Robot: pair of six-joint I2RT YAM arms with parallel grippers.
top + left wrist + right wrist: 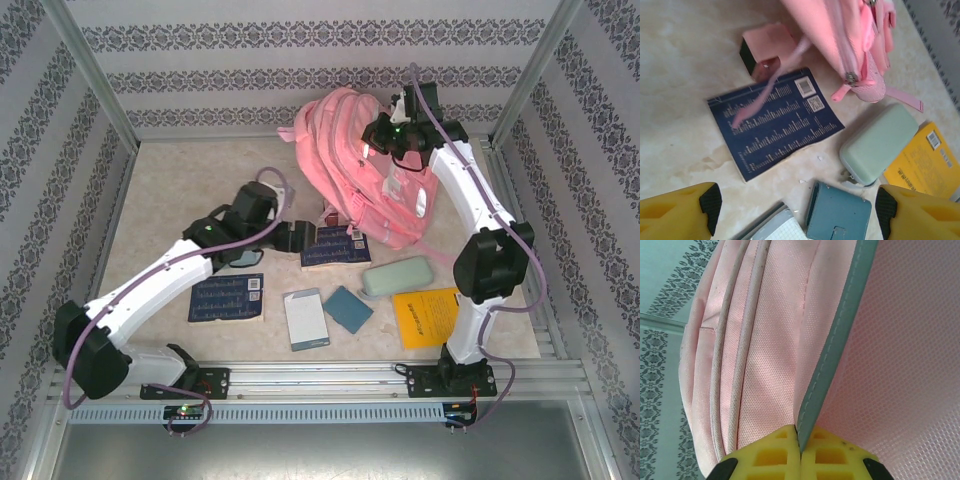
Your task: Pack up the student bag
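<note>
The right gripper [801, 440] is clenched on the student bag [765, 340] — a large pink fabric backpack. Its yellow fingers [770, 452] pinch a grey-green edging strip between them, with ribbed pink fabric on one side of the strip and pink mesh on the other. In the overhead view this gripper [385, 135] sits against the bag's upper part, and the bag [350, 175] lies on the far half of the beige table [170, 170].

The left gripper [797, 207] is released, its jaws spread wide with nothing between them, above the table. Straight ahead of it lies a dark blue printed booklet [775, 127] with a thin pink strap [765, 92] trailing across it. Beyond the booklet sits a small pink box [765, 50]. Between the fingers, on the table, are a teal pouch [837, 212] and the corner of a white notebook [777, 227]. Ahead of its right finger lies a mint-green hard case [877, 145] just beside a yellow book [922, 162] — the bag's near end lies just past the case.
</note>
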